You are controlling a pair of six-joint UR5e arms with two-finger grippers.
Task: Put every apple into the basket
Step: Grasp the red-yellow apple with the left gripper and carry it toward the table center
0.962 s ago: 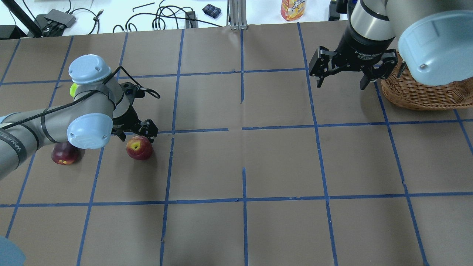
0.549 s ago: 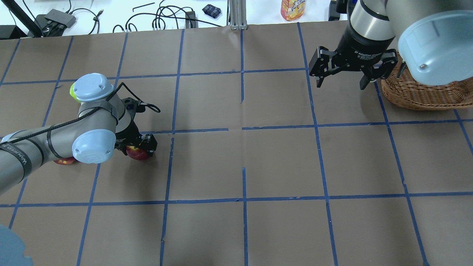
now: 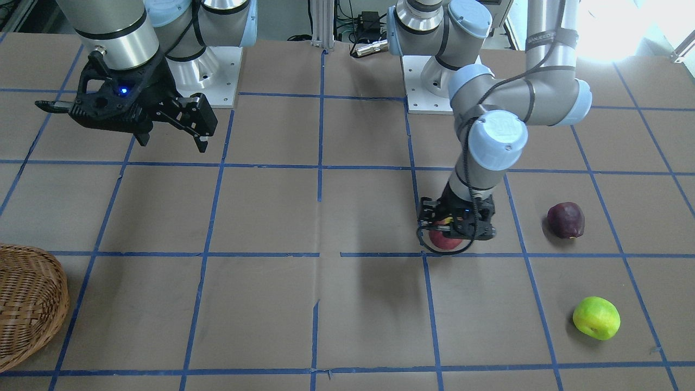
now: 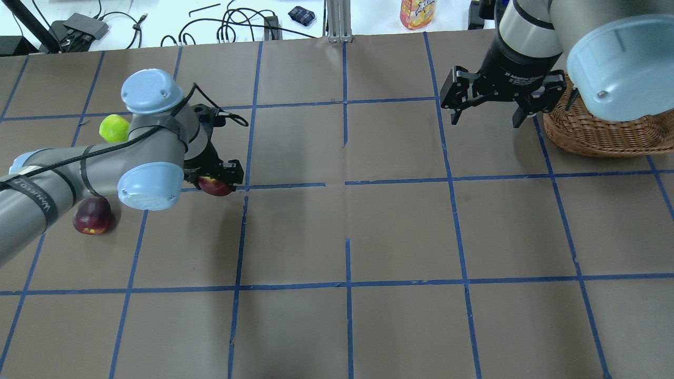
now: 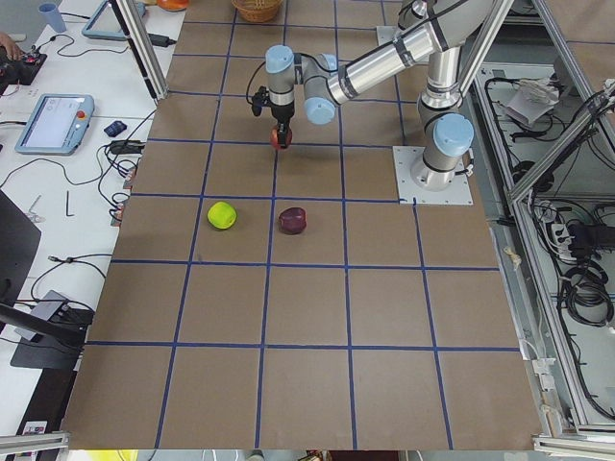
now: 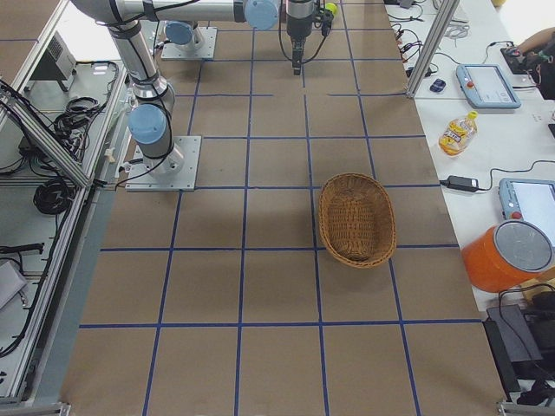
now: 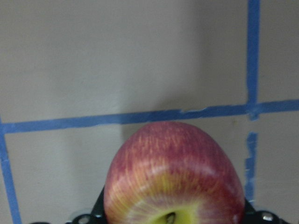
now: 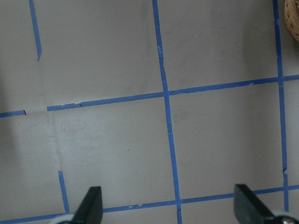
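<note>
My left gripper (image 4: 217,181) is shut on the red apple (image 4: 213,186) and holds it just above the table; the apple fills the bottom of the left wrist view (image 7: 173,177). It also shows in the front view (image 3: 446,243). The maroon apple (image 4: 92,216) and the yellow-green apple (image 4: 114,128) lie on the table on the left side, apart from the gripper. My right gripper (image 4: 486,120) is open and empty in the air, just left of the wicker basket (image 4: 595,134). The basket's inside is mostly hidden by my right arm in the overhead view and looks empty in the right side view (image 6: 355,217).
The brown table surface carries a grid of blue tape lines (image 4: 347,181). An orange drink bottle (image 4: 417,13) and cables (image 4: 231,23) lie on the white bench beyond the far edge. The right arm's elbow (image 4: 621,68) is off to the side of the basket.
My left gripper came down over the red apple, shut on it and lifted it, moving slightly toward the far side and right. The right gripper has stayed in place, open.
</note>
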